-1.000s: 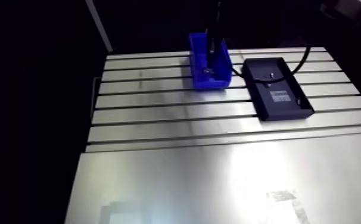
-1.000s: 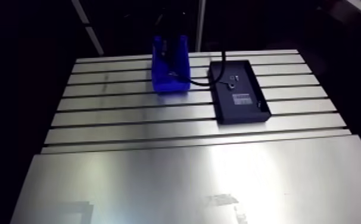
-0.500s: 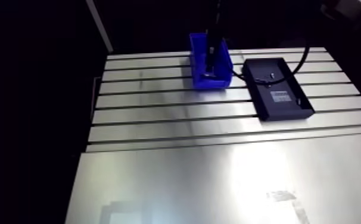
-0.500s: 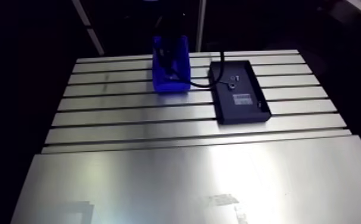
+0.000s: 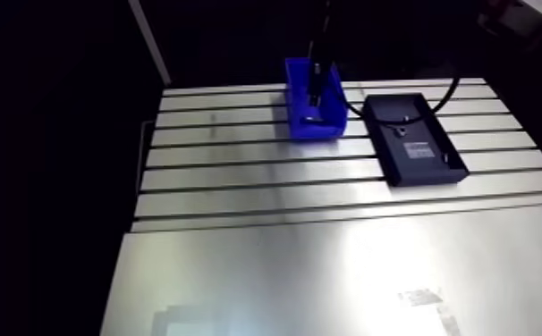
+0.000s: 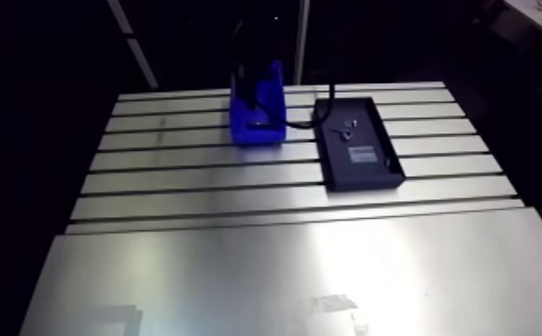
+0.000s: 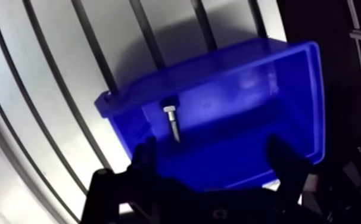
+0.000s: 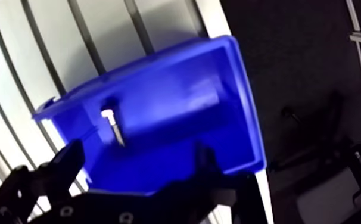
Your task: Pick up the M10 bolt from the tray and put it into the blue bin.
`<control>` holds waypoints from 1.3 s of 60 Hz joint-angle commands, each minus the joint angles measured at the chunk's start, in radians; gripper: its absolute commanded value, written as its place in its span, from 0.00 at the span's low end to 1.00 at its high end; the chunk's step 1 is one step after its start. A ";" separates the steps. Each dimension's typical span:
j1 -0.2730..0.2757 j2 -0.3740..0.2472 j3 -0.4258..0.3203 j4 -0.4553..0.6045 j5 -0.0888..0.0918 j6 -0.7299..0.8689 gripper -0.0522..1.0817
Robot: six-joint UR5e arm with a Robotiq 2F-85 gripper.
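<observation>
- Jaws spread wide: the gripper (image 7: 211, 149) has both fingers (image 7: 144, 161) apart and I see nothing between them.
- Bolt (image 7: 172, 122) lies inside the bin (image 7: 290, 89), ahead of the jaws and nearer one finger than the other. Its head is up by the bin's low front wall (shank pointing back toward the gripper).
- Bin sits under and ahead of the jaws, on the table (image 5: 239, 170).
- In the arm view I see the tray (image 5: 436, 165) near the bin, off to one side of the jaws and not touching it. A few small parts (image 6: 344, 128) lie in it (too small for me to name).
</observation>
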 commanded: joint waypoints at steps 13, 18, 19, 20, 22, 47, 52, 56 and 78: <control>0.004 -0.089 -0.009 0.084 -0.007 0.097 0.06; 0.008 -0.103 -0.012 0.110 -0.007 0.124 0.06; 0.008 -0.112 -0.015 0.125 -0.008 0.134 0.05; 0.008 -0.112 -0.015 0.125 -0.008 0.134 0.05; 0.016 -0.132 -0.022 0.158 -0.012 0.154 0.05; 0.020 -0.185 -0.139 0.363 -0.030 0.456 0.05; 0.020 -0.190 -0.161 0.392 -0.030 0.520 0.05; 0.020 -0.193 -0.193 0.441 -0.028 0.638 0.05; 0.028 -0.230 -0.273 0.581 -0.016 1.048 0.05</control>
